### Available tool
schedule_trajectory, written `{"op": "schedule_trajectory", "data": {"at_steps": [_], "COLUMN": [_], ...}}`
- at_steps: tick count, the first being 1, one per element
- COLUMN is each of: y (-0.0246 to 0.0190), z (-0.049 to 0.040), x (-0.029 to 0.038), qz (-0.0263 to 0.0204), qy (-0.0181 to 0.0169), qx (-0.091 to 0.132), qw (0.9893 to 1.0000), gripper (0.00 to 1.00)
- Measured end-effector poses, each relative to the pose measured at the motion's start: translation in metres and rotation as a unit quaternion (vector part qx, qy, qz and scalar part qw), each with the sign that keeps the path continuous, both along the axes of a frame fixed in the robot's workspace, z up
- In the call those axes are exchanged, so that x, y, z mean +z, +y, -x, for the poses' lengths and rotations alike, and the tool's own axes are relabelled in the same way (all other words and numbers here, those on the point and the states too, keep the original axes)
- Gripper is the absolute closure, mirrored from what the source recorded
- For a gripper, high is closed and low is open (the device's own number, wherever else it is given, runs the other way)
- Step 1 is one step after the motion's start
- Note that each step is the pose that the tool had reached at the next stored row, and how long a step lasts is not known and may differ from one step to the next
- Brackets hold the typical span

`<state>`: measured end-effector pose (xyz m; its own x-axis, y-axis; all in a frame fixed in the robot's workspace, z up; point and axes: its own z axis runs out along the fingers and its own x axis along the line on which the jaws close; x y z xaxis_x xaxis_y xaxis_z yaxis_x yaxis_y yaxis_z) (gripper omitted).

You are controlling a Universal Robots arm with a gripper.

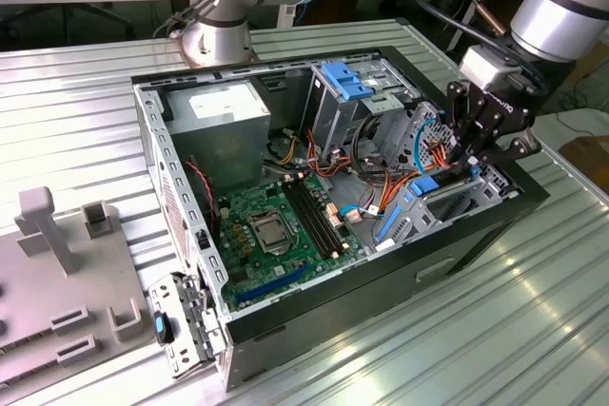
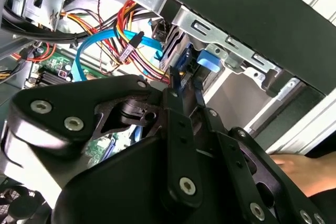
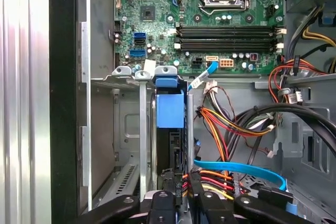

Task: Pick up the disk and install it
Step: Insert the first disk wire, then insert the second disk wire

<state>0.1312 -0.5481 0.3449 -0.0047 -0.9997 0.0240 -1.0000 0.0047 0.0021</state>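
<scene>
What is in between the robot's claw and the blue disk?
Nothing sits between them. In the first wrist view the gripper is right at the end of the disk, which stands on edge in its metal bay. Coloured wires run beside it.

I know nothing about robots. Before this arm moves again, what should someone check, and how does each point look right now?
1. Grip: ok. The tool looks closed on the disk.
2. Alignment: ok. The disk stands edge-on between the metal rails of the drive cage.
3. Cables: not ok. Orange and red wires lie right beside the tool.
4. Disk fully seated: cannot tell.
5. Access: ok. The computer case lies open.
</scene>
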Motion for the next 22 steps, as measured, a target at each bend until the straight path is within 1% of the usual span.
{"op": "schedule_trajectory", "data": {"at_steps": [4,8,9,10,11,22], "y": [0.0000,0.0000,0.0000,0.0000,0.0000,0.0000], "z": [0.0000,0.0001,0.0000,0.0000,0.0000,0.0000], "x": [0.0043,0.0045,0.0046,0.0046,0.0046,0.0048], "qz": [-0.0002,-0.0003,-0.0003,-0.0003,-0.0003,-0.0003], "qy": [-0.0005,-0.0006,-0.0006,-0.0006,-0.0005,-0.0005], "qx": [0.000,0.000,0.000,0.000,0.000,0.000], "qw": [1.0000,1.0000,1.0000,1.0000,1.0000,1.0000], "gripper": [0.76,0.76,0.84,0.84,0.89,0.89]}}
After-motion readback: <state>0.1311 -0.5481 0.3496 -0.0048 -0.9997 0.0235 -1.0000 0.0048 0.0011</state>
